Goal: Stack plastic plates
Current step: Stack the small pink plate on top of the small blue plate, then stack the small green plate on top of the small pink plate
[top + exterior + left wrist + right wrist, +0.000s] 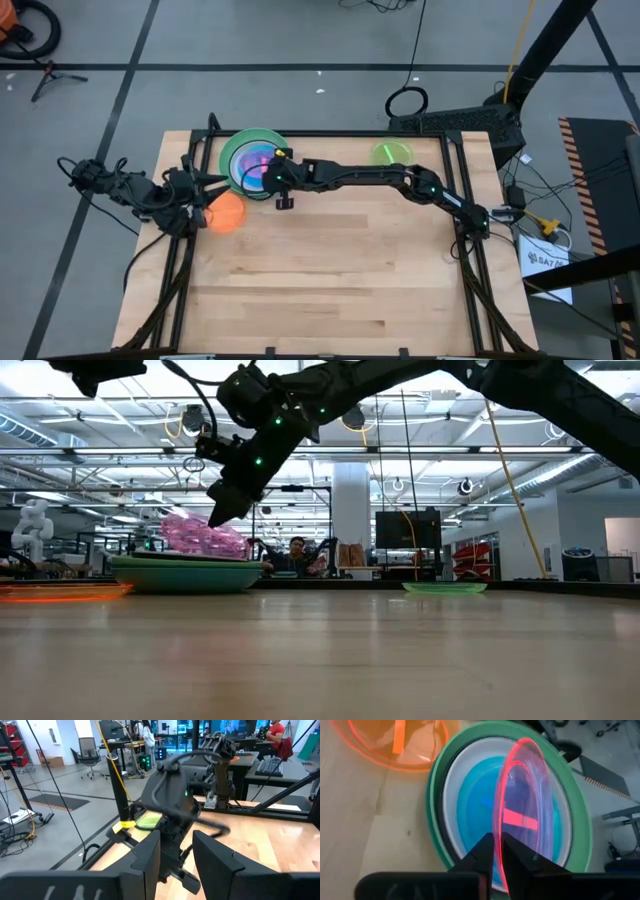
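A stack of plates sits near the table's far left: a large green plate (232,150) (436,845) holds a white plate (451,790) and a blue plate (475,795). My right gripper (496,851) (218,518) is over the stack, shut on a translucent pink plate (525,795) (200,535). An orange plate (228,212) (395,745) lies flat on the table just near of the stack. My left gripper (198,196) (177,860) waits open at the orange plate's left side. A lime plate (392,153) (444,588) lies flat near the far edge. My right gripper pinches the pink plate's rim (499,837) between its two fingers, which come slanting down from the table's right. The plate stands tilted on edge over the stack. Its lower part (190,548) rests on the plates below.
The right arm (400,180) stretches across the far half of the table from its base at the right edge. Bare wood (330,270) fills the middle and near half. Black frame rails (470,270) run along both sides. A person sits in the room beyond the table (296,552).
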